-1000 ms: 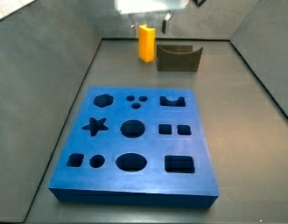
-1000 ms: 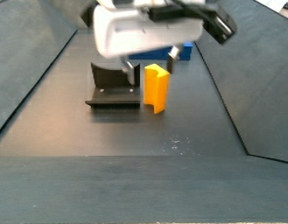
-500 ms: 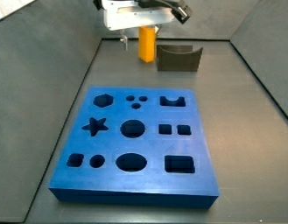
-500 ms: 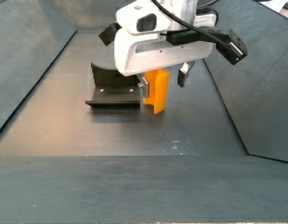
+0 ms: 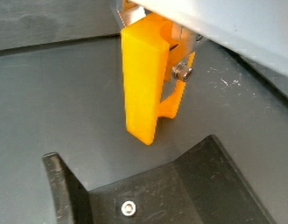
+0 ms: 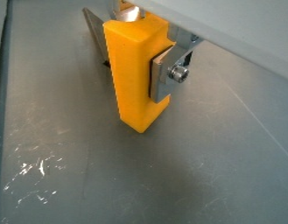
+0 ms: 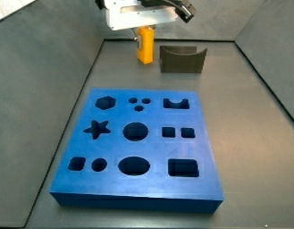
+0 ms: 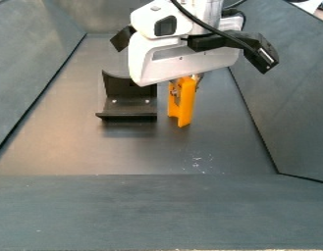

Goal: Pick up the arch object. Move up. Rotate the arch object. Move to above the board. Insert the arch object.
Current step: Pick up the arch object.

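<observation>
The arch object point(image 7: 146, 46) is a bright yellow-orange block standing upright at the far end of the floor, next to the fixture point(image 7: 181, 59). My gripper point(image 7: 146, 34) is down over its top and shut on it. In both wrist views a silver finger plate point(image 6: 170, 74) lies flat against the block's side point(image 5: 144, 87); the opposite finger is hidden behind the block. Its lower end is at or just above the floor point(image 8: 184, 103). The blue board point(image 7: 113, 148) with shaped holes lies nearer the front, apart from the gripper.
The dark U-shaped fixture point(image 8: 125, 101) stands right beside the arch object and shows close below it in a wrist view point(image 5: 170, 192). Sloping grey walls point(image 7: 65, 63) bound the floor on both sides.
My gripper has come down from above the arch object onto its top and closed on it. The block has shifted slightly sideways in the last half second.
</observation>
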Controlling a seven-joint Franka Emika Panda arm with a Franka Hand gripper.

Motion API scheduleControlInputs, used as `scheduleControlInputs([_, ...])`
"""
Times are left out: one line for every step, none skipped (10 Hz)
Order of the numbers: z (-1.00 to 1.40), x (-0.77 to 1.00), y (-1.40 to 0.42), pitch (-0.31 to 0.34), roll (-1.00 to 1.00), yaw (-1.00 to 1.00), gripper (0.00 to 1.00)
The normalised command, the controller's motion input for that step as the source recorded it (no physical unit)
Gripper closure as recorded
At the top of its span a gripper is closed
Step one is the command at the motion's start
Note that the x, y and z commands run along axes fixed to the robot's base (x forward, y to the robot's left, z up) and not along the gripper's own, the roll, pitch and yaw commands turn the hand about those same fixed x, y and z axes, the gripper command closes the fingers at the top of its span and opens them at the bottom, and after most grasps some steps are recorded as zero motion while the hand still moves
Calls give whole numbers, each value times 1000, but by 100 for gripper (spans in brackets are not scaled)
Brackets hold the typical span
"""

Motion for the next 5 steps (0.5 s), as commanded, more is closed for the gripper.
scheduleControlInputs([0,0,0,0,0,0,100])
scheduleControlInputs([0,0,0,0,0,0,100])
scheduleControlInputs([0,0,0,0,0,0,100])
scheduleControlInputs([0,0,0,0,0,0,100])
scheduleControlInputs([0,0,0,0,0,0,100])
